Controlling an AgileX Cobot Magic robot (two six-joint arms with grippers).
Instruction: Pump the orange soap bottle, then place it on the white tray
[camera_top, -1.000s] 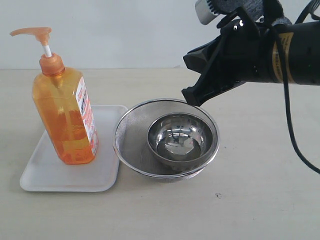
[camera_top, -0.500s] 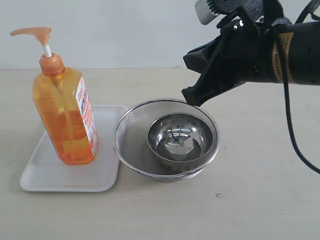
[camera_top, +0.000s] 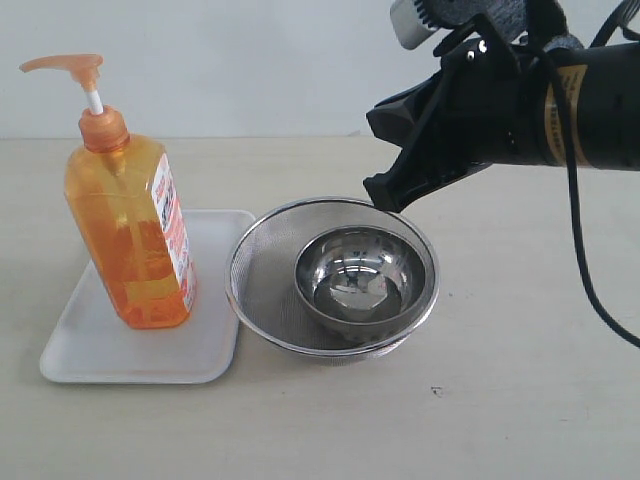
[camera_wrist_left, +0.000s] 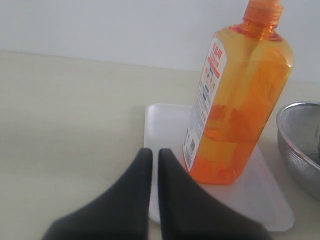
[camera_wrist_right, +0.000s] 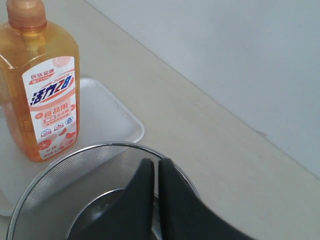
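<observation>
L gripper (camera_wrist_left: 155, 151): black fingers pressing together, nothing btwn them, pointing across the table (camera_wrist_left: 65, 125). Just ahead of the tips the tray (camera_wrist_left: 165, 125) edge is showing. A bit further on, the bottle (camera_wrist_left: 235, 110) is standing upright on the tray, apart from the fingers. Prob. placement is done & this arm is sitting clear so nothing gets knocked.

R gripper (camera_wrist_right: 155, 162): also closed & empty, hovering above the strainer (camera_wrist_right: 60, 165), w/ the bowl (camera_top: 365, 280) sitting inside it under the tips. Bottle is standing beyond, off to one side, well apart. Pump head is sitting fully up on its white stem; can't tell if it got pressed.

Materials:
- Bottle: translucent orange plastic, boxy body, glossy white/red label; prob. slippery.
- Tray: smooth white plastic, rounded corners, low rim.
- Strainer: round, fine steel mesh.
- Bowl: polished steel, mirroring the room.
- Table: pale, matte.
</observation>
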